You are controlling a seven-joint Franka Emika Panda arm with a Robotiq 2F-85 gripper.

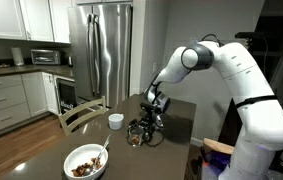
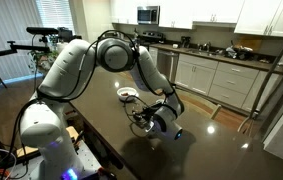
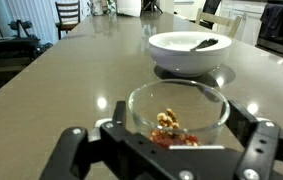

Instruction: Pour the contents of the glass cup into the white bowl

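The glass cup (image 3: 178, 100) is clear and holds nuts and red pieces. It stands on the dark table, seen in both exterior views (image 1: 137, 135) (image 2: 139, 122). My gripper (image 3: 181, 128) is low over the table with one finger on each side of the cup; narrow gaps show, so it looks open (image 1: 151, 118) (image 2: 153, 120). The white bowl (image 3: 189, 55) with a dark utensil sits beyond the cup in the wrist view. In an exterior view it holds brown food near the table's front edge (image 1: 86, 162) and shows small in the other (image 2: 128, 94).
A small opaque white cup (image 1: 116, 121) stands on the table beyond the bowl in one exterior view. A wooden chair (image 1: 81, 112) is at the table's side. Kitchen counters and a steel fridge (image 1: 101, 50) are behind.
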